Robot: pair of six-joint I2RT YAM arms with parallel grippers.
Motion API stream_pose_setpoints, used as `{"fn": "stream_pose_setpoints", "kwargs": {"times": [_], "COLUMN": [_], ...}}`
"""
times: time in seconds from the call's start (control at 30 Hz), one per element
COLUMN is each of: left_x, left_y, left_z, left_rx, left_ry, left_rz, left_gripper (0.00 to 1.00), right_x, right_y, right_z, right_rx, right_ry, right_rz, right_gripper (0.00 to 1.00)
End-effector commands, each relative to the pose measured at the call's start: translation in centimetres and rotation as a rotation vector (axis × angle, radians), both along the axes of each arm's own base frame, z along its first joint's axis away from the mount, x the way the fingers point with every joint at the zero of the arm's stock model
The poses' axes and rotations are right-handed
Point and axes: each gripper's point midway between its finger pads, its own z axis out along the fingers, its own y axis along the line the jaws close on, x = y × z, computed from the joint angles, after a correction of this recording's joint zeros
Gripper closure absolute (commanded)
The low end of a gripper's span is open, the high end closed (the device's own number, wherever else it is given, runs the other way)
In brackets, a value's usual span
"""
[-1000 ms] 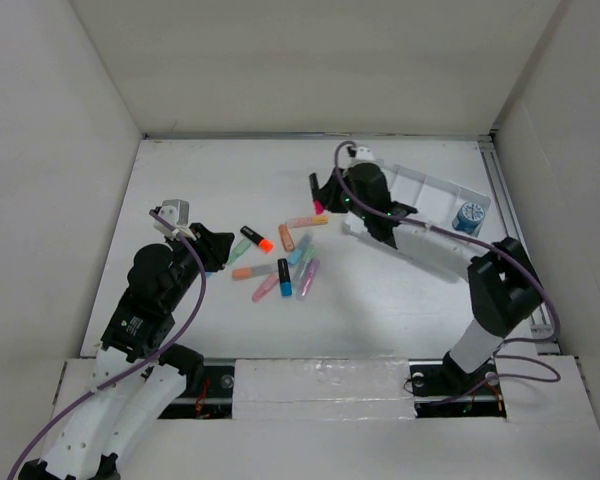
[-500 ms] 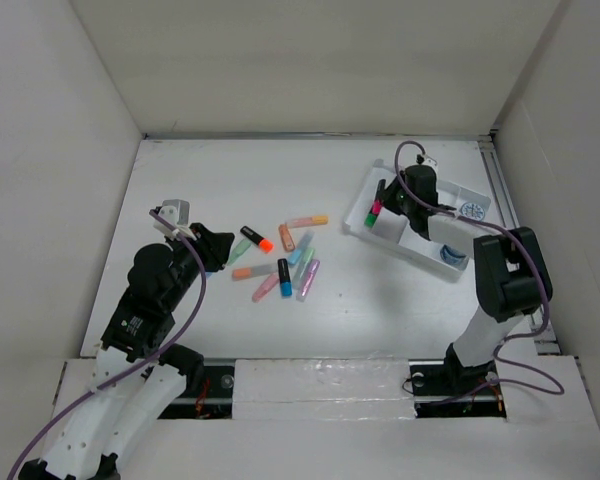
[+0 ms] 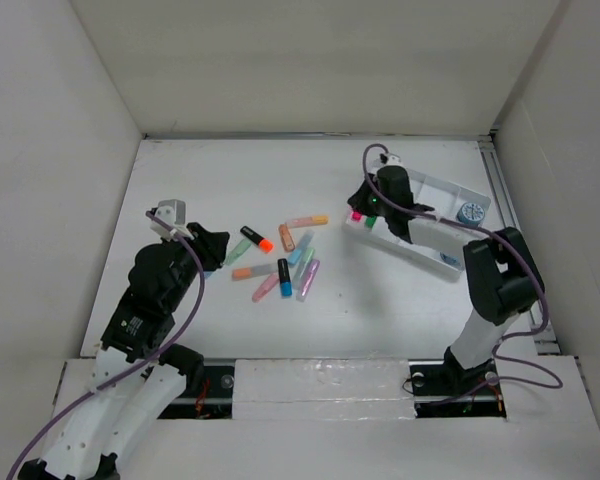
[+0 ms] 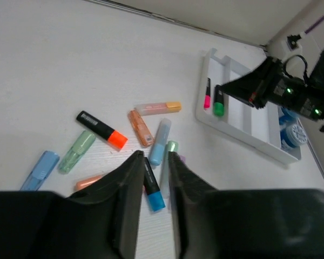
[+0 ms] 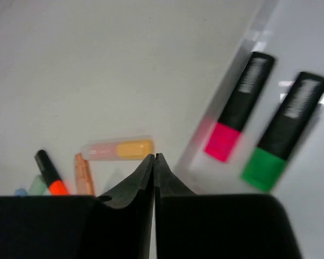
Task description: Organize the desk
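Note:
On the white desk (image 3: 200,180), several highlighters lie scattered in a cluster, among them a black-and-orange one (image 3: 255,238), a black-and-blue one (image 3: 284,277) and a pink-and-yellow one (image 3: 308,220). A black-and-pink highlighter (image 5: 239,107) and a black-and-green one (image 5: 283,132) lie side by side in the left compartment of the white tray (image 3: 430,245). My right gripper (image 3: 358,203) hovers at the tray's left end, shut and holding nothing (image 5: 154,156). My left gripper (image 3: 215,250) hangs left of the cluster, slightly open and empty (image 4: 154,156).
A blue round object (image 3: 469,212) sits at the tray's right end. White walls close in the desk on the left, back and right. A metal rail (image 3: 500,190) runs along the right edge.
My right gripper carried the pink highlighter from the cluster to the tray, left it beside the green one and drew back left, shut. My left jaws stayed slightly open.

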Motion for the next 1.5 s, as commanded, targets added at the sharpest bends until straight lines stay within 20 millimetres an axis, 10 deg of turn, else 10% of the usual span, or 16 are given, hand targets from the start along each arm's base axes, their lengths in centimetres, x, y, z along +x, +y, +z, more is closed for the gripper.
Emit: {"fn": "stream_pose_setpoints", "kwargs": {"times": [0.0, 0.13, 0.23, 0.4, 0.7, 1.47], "left_x": [0.1, -0.8, -0.9, -0.9, -0.8, -0.6], "left_y": [3.3, 6.5, 7.5, 8.4, 7.7, 6.6], "left_z": [2.2, 3.0, 3.1, 2.9, 3.0, 3.0], "left_rx": [-0.031, -0.076, -0.089, -0.117, -0.115, -0.103], "left_ry": [-0.038, -0.048, -0.053, -0.043, -0.05, -0.054], "left_rz": [0.189, 0.362, 0.418, 0.483, 0.441, 0.378], "left_gripper": [0.84, 0.95, 0.95, 0.87, 0.84, 0.82], "right_x": [-2.2, -6.6, -7.7, -9.4, -7.1, -6.0], "right_y": [8.3, 18.3, 21.2, 25.7, 24.7, 26.8], "right_z": [3.8, 3.8, 1.2, 0.4, -4.5, -7.4], "right_rx": [-0.03, -0.108, -0.186, -0.311, -0.487, -0.567], "right_ry": [-0.126, -0.155, -0.131, -0.137, -0.059, -0.075], "right_rz": [0.235, 0.453, 0.502, 0.583, 0.512, 0.489], "right_gripper": [0.98, 0.92, 0.65, 0.49, 0.42, 0.55]}}
